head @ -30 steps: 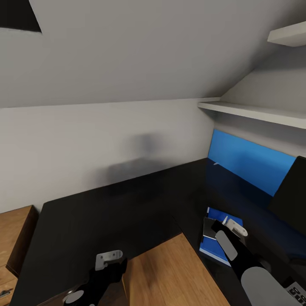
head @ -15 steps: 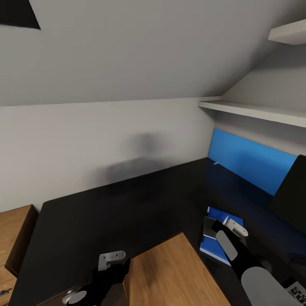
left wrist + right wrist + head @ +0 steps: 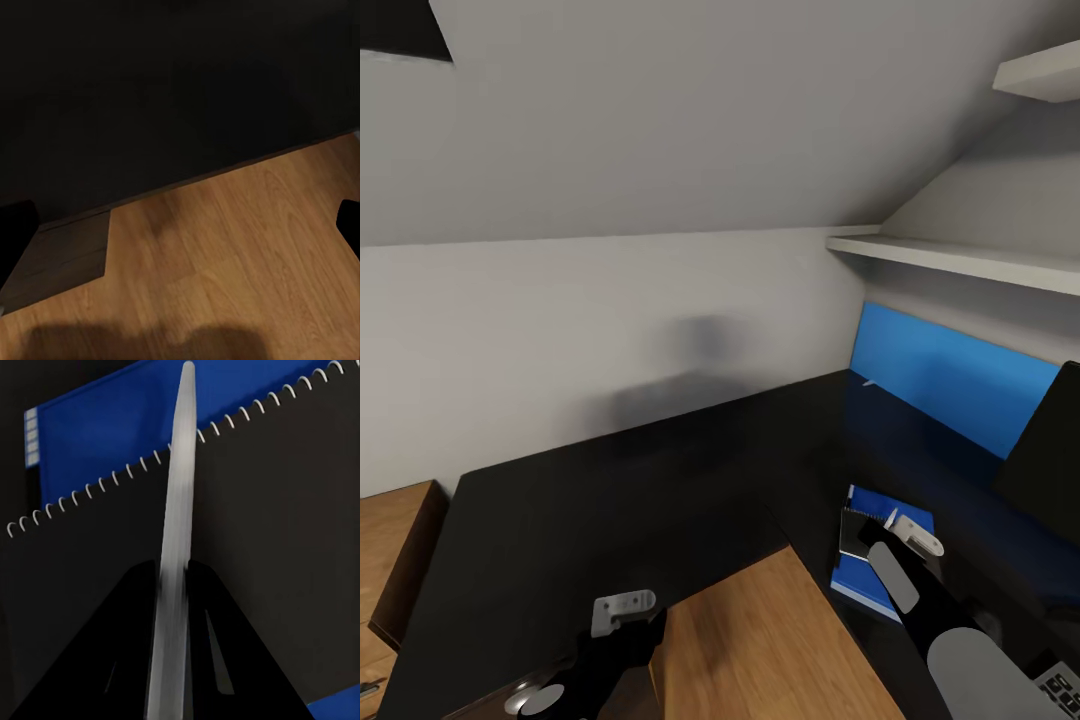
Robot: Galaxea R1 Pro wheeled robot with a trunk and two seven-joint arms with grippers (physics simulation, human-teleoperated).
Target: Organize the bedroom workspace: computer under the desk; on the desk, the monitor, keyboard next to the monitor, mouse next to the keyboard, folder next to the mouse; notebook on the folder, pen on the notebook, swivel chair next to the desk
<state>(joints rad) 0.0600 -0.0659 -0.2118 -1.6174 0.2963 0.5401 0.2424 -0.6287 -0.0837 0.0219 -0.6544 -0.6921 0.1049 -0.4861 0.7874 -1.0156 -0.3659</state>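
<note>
The blue folder (image 3: 875, 585) lies on the glossy black desk (image 3: 610, 510), with the dark spiral notebook (image 3: 855, 535) on top of it. My right gripper (image 3: 895, 528) hovers just over the notebook, shut on the white pen (image 3: 176, 510). In the right wrist view the pen runs between the black fingers (image 3: 112, 645), above the notebook (image 3: 277, 547) and the folder (image 3: 97, 442). The black monitor (image 3: 1050, 450) stands at the right. A corner of the keyboard (image 3: 1060, 688) shows at the lower right. My left gripper (image 3: 622, 612) hangs open at the desk's inner edge, holding nothing.
Wooden floor (image 3: 760, 650) fills the inner corner of the L-shaped desk (image 3: 150, 90). A light wooden drawer unit (image 3: 390, 560) stands at the left. White shelves (image 3: 960, 262) jut out over the desk's right wing, with a blue panel (image 3: 950, 375) below them.
The view has shifted slightly. My left gripper has edged a little to the right. The right gripper stays over the notebook with the pen.
</note>
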